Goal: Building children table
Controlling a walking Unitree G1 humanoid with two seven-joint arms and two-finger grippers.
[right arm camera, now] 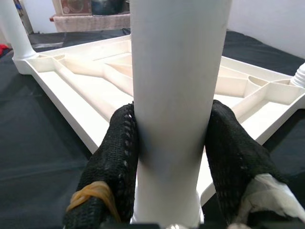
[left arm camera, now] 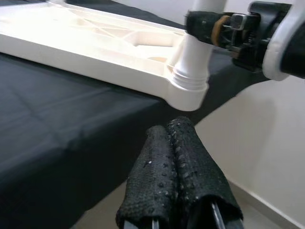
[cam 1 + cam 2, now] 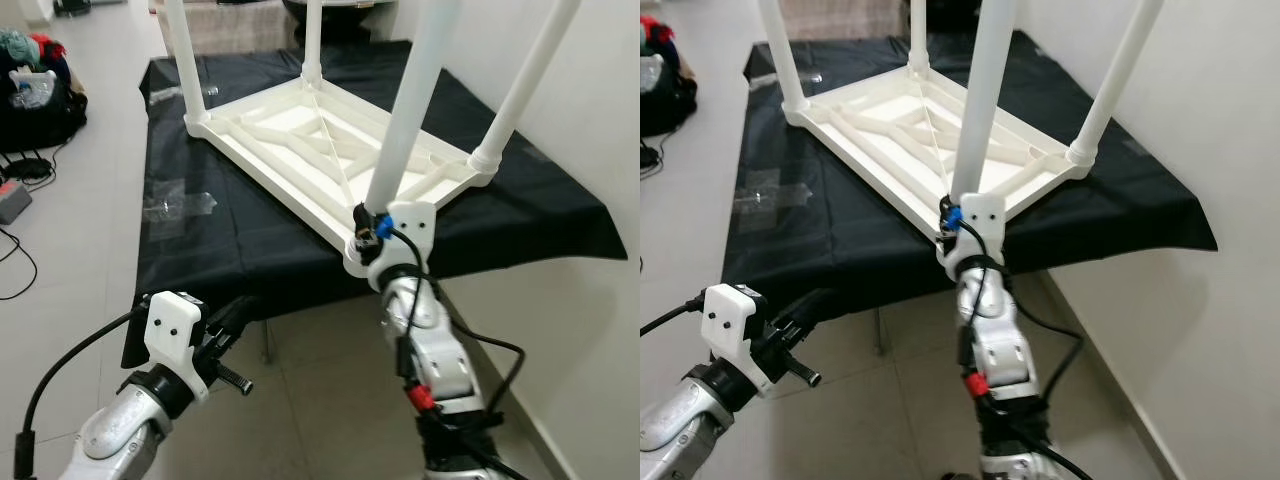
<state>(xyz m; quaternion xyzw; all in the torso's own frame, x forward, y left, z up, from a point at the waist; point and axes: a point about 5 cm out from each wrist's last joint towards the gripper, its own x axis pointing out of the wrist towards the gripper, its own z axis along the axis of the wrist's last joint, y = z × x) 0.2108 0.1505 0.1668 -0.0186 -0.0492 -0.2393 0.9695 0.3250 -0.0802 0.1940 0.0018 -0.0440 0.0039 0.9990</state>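
The left gripper [image 3: 240, 345] idles with fingers together while the right gripper [image 3: 372, 225] clasps the near leg [image 3: 410, 110] of the upturned table [image 3: 300, 150], whose four legs all look fitted.

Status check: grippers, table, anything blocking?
Right gripper clamped on near table leg. Left gripper shut, idle below the black cloth. Upturned tabletop unobstructed.

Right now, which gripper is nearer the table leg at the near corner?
Right. The right gripper is clamped around the near-corner table leg just above its socket. The left gripper is shut, hanging below the black-covered surface's edge, off to the left.
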